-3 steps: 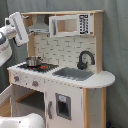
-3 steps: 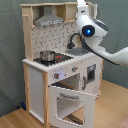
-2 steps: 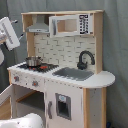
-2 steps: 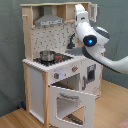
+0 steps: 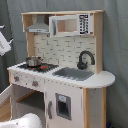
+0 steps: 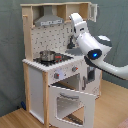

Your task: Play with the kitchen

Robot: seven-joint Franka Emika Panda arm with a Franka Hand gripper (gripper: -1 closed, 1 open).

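Note:
The kitchen [image 5: 65,80] is a tall white and light-wood toy with a grey hood [image 5: 39,26], a dotted backsplash, a black faucet [image 5: 85,59], a steel sink [image 5: 75,73] and a hob carrying a small steel pot [image 5: 33,61]. In the second exterior view the kitchen [image 6: 37,75] has its oven door [image 6: 70,102] hanging open. My gripper [image 5: 4,45] shows as a white piece at the first exterior view's left edge, apart from the hob. My white arm [image 6: 85,37] with a blue ring light reaches up in front of the backsplash.
A grey curtain hangs behind the kitchen. The floor [image 6: 15,117] is wood. A white rounded part [image 5: 27,121] sits at the bottom of the first exterior view. A microwave panel [image 5: 70,25] sits beside the hood.
The arm has dropped lower in front of the backsplash in the second exterior view. In the first exterior view the gripper has slid down and left, to the picture's edge.

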